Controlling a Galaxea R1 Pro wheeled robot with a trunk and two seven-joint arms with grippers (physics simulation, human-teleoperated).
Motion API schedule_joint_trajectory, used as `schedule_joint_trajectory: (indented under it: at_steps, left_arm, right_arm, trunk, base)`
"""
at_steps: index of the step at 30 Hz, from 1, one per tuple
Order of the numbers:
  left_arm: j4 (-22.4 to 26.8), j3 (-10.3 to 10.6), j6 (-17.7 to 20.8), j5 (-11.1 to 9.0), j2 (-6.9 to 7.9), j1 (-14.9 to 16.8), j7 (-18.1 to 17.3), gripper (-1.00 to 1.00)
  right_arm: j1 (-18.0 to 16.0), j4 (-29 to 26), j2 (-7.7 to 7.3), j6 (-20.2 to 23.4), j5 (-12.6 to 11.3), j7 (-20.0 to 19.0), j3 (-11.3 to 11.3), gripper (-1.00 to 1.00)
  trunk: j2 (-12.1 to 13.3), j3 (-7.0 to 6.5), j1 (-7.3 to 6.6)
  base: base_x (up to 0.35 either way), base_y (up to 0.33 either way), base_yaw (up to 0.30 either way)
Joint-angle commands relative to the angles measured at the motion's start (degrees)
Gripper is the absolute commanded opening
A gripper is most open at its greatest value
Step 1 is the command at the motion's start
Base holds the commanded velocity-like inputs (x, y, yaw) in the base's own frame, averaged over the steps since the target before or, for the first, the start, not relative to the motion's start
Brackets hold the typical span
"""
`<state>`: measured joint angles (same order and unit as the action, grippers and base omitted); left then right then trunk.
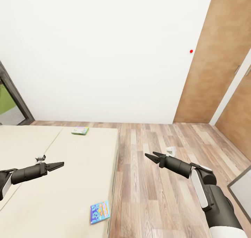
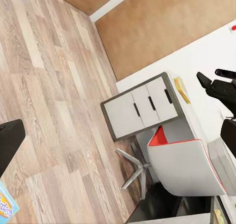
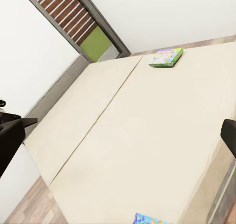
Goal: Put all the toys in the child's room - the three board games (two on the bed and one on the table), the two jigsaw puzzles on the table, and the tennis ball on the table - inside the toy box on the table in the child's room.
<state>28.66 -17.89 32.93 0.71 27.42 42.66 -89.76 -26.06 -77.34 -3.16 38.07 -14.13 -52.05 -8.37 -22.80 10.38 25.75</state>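
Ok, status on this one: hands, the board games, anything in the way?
Left hand open, right hand open, both empty. Green board game and blue board game lie untouched on bed. Nothing blocking.

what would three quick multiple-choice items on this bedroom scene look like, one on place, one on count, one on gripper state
1. Where does the blue board game lie?
A. on the bed, near its edge by the floor
B. on the wood floor
C. in the left gripper

2. How many board games show on the bed?
A. one
B. two
C. four

3. How does the right gripper stand?
A. shut on a game box
B. open and holding nothing
C. pressed flat on the mattress

Answers:
1 A: the head view shows the blue box on the beige mattress beside the edge next to the floor.
2 B: the blue one and a green-edged board game at the far end of the bed.
3 B: its fingers are spread over the floor, with nothing between them.
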Motion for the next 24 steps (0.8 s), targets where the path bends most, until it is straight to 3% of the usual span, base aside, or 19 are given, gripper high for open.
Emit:
schedule_joint_trajectory:
  at_steps: [1, 16, 24]
  left_arm:
    - [0.0, 0.0, 0.6, 0.1, 0.00, 0.1, -0.2, 1.00]
    - [0.0, 0.0, 0.6, 0.1, 0.00, 0.1, -0.2, 1.00]
    - [0.0, 0.0, 0.6, 0.1, 0.00, 0.0, -0.2, 1.00]
  right_arm:
    - [0.0, 0.0, 0.00, 0.4, -0.2, -0.1, 0.0, 1.00]
    - [0.0, 0.0, 0.08, 0.4, 0.0, 0.0, -0.1, 1.00]
    - [0.0, -0.1, 0.08, 0.4, 0.1, 0.0, 0.0, 1.00]
  trunk:
    - [-0.1, 0.02, 0.04]
    - [-0.1, -0.64, 0.04]
    - [-0.1, -0.65, 0.04]
  base:
    - [0.000, -0.053, 0.063]
    - [0.006, -0.112, 0.060]
    - [0.001, -0.084, 0.221]
